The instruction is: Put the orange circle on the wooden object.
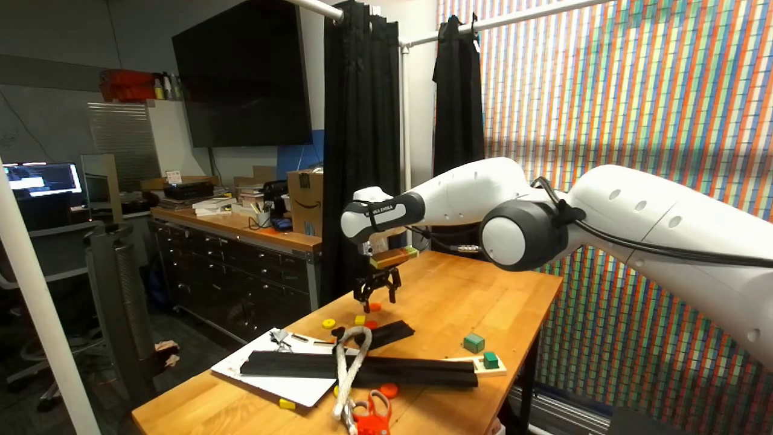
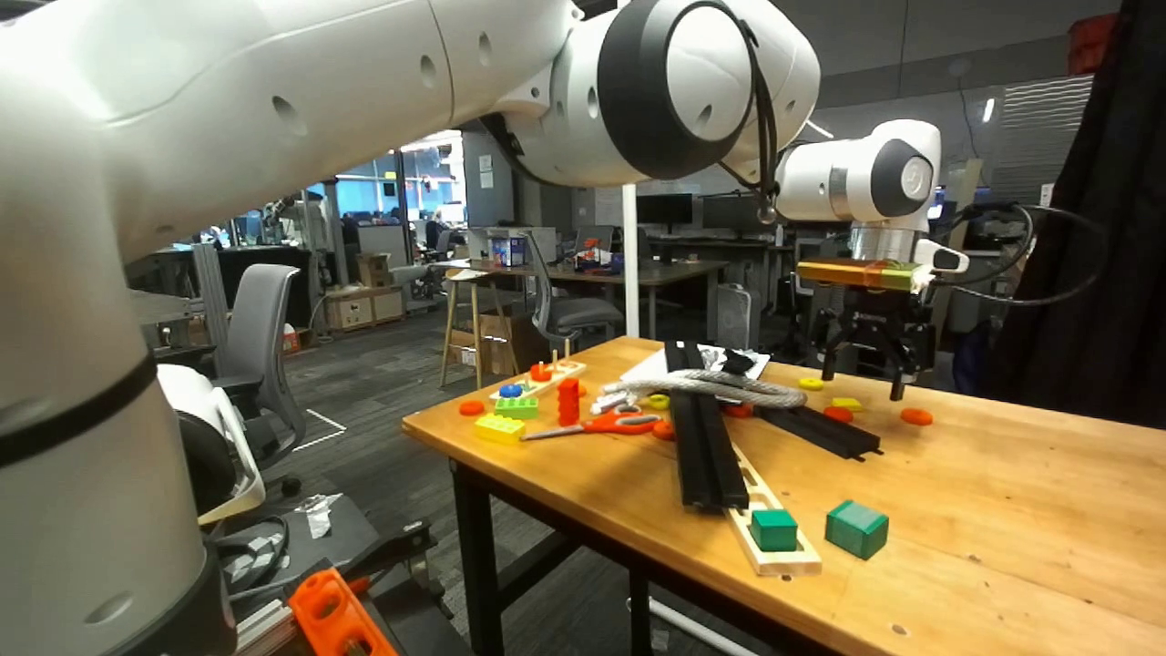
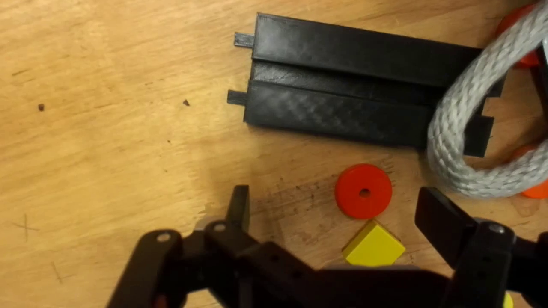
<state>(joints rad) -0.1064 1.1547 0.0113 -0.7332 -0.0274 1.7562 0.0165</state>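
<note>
the black two-fingered claw [image 2: 863, 384] is held above the light-brown wooden surface [image 2: 1020, 519], spread wide with nothing grasped. in the wrist view, a flat orange-red disc with a central hole [image 3: 363, 191] is seen lying between its fingers; it is taken to be the task's circle, though other orange discs [image 2: 916, 416] are shown in both exterior views. if the claw were lowered and closed as it stands, the small yellow block [image 3: 374, 248] might be pinched along with the disc, since they lie touching or nearly so. the loop of grey braided rope [image 3: 447, 124] could be snagged by the finger nearest it. which wooden piece is meant cannot be told. on the pale board with slim upright pegs [image 2: 554, 379], a peg could be missed if the disc were gripped tilted; on the pale slotted strip [image 2: 789, 563], partly hidden by a black grooved track [image 2: 706, 437] and bearing a green cube [image 2: 774, 530], the disc could slide off for lack of room.
</note>
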